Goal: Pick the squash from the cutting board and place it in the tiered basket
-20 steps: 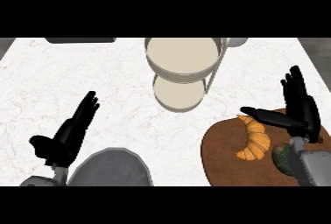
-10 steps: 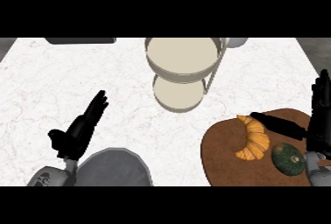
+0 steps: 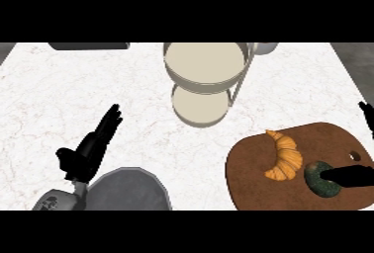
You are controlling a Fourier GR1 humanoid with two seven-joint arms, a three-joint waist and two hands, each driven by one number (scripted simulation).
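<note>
The squash (image 3: pixel 318 179), dark green and round, lies on the brown cutting board (image 3: pixel 252 185) at the lower right, beside an orange croissant (image 3: pixel 285 154). My right hand (image 3: pixel 352 175) is mostly out of view past the right edge. Its thumb lies across the squash's right side, and a straight fingertip (image 3: pixel 366 112) shows higher up at the edge. The hand is open. The tiered basket (image 3: pixel 241 74) stands at the top centre, its cream upper tier above a smaller-looking lower tier (image 3: pixel 199 106). My left hand (image 3: pixel 89 148) rests open at the lower left, fingers pointing up.
A grey round plate (image 3: pixel 130 190) sits at the bottom left, just beside my left hand. A dark flat object (image 3: pixel 87 46) lies at the counter's far left edge, and a grey vessel (image 3: pixel 266 48) stands behind the basket. White marble counter lies between the board and the basket.
My right hand has moved right and down, so most of it has left the view and the squash now shows under its thumb. The left hand has drifted slightly right.
</note>
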